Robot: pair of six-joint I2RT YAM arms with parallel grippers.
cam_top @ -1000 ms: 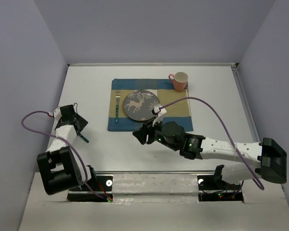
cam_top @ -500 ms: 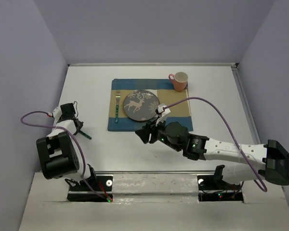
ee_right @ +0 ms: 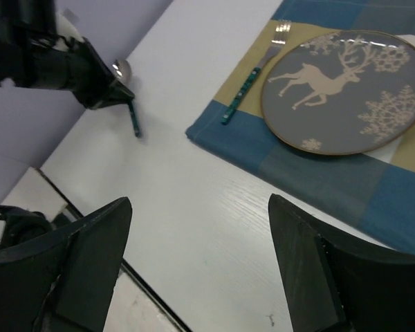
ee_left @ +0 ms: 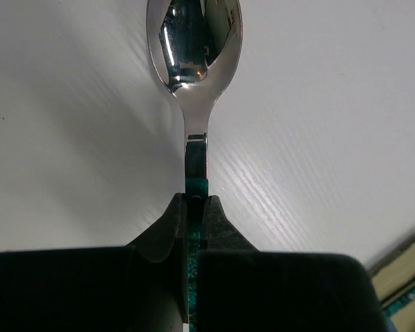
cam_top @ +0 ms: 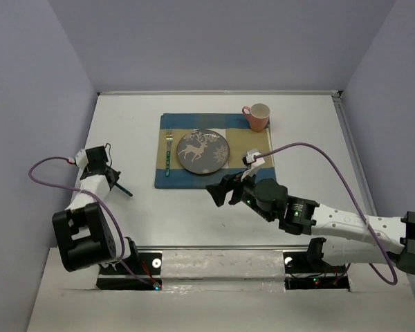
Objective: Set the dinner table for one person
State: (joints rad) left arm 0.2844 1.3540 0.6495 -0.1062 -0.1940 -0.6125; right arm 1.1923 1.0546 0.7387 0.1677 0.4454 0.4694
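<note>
A spoon (ee_left: 194,41) with a green patterned handle lies over the white dinner table (cam_top: 318,152) at the left. My left gripper (ee_left: 196,200) is shut on that handle, with the shiny bowl pointing away from it. From above, the left gripper (cam_top: 107,176) is left of the mat and the spoon's handle end (cam_top: 124,189) sticks out toward the mat. My right gripper (ee_right: 200,228) stands open over bare table near the mat's front edge, with nothing between its fingers; from above the right gripper (cam_top: 221,192) is just below the plate (cam_top: 203,151).
A blue, tan and white patchwork mat (cam_top: 180,180) holds a grey reindeer plate (ee_right: 346,90), with a green-handled fork (cam_top: 168,153) to its left. A pink mug (cam_top: 258,116) stands at the mat's far right corner. Grey walls surround the table.
My left gripper has closed onto the spoon's handle. My right gripper has opened wider and drawn back to the right, away from the plate.
</note>
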